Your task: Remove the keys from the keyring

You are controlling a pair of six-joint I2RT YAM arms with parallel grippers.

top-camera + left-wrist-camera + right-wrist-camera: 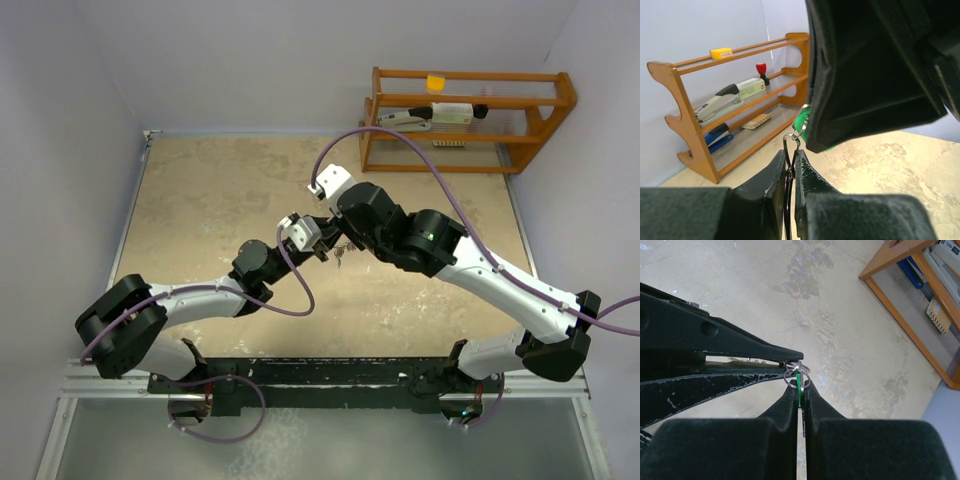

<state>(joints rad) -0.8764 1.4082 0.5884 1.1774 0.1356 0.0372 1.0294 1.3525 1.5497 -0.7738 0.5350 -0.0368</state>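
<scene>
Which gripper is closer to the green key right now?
Right. The right gripper is clamped on the green key; the left gripper is shut on the keyring just beside it.

A bright green-headed key (799, 391) stands edge-on in mid-air, a thin silver wire keyring (796, 373) threaded through its head, plain keys (340, 256) dangling below.
</scene>
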